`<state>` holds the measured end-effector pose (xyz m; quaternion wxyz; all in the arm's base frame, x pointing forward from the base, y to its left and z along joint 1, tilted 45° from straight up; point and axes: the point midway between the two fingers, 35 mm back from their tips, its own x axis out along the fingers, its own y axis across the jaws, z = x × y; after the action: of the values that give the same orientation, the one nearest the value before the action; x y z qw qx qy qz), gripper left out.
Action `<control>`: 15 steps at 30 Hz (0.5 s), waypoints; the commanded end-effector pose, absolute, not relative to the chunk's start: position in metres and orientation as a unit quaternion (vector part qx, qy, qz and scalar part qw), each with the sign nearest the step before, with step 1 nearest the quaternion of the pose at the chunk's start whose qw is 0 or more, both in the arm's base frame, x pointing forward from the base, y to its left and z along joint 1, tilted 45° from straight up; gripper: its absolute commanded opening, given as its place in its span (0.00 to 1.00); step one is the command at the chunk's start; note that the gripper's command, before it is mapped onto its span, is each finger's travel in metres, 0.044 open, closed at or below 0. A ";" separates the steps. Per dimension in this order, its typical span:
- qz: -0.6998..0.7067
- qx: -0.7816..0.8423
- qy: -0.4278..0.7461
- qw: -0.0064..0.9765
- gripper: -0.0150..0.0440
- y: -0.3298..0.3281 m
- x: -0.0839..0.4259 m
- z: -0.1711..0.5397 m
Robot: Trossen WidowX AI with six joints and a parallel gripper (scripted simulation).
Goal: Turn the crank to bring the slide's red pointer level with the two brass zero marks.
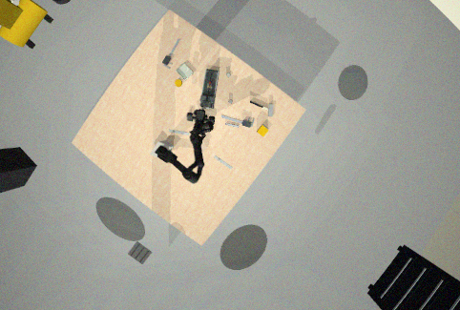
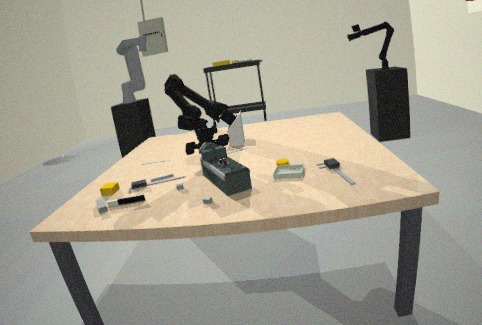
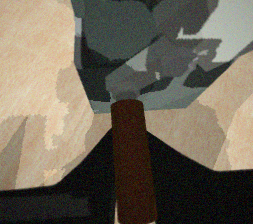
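Note:
The dark grey-green machine [image 1: 213,76] [image 2: 225,180] [image 3: 114,30] stands on the table. The slide's red pointer [image 1: 209,84] [image 2: 224,159] shows as a small spot on top of the machine, with tiny brass-coloured marks beside it in the exterior view. Whether they are level is too small to tell. The pointer is not visible in the wrist view. The dark brown crank handle [image 3: 133,170] runs between the black fingers. My gripper [image 3: 125,133] is shut on it at the machine's arm-side end. In the top and exterior views the arm hides the handle.
A pale green tray [image 1: 185,71] [image 2: 289,171] and a yellow round piece [image 1: 178,83] [image 2: 282,162] lie to one side of the machine. On the other side are a caliper-like tool [image 1: 247,122] [image 2: 139,184], a yellow block [image 1: 262,131] [image 2: 109,188] and a black-handled tool [image 2: 131,199]. A white wedge [image 2: 237,133] stands behind.

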<state>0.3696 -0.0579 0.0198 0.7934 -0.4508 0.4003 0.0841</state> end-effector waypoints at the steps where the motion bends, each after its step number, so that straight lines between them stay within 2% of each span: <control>1: 0.091 -0.450 0.400 0.793 0.25 -0.049 0.365 0.020; 15: 0.091 -0.450 0.400 0.793 0.25 -0.043 0.364 0.023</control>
<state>0.3651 -0.0466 0.0220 0.7925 -0.4507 0.4011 0.0886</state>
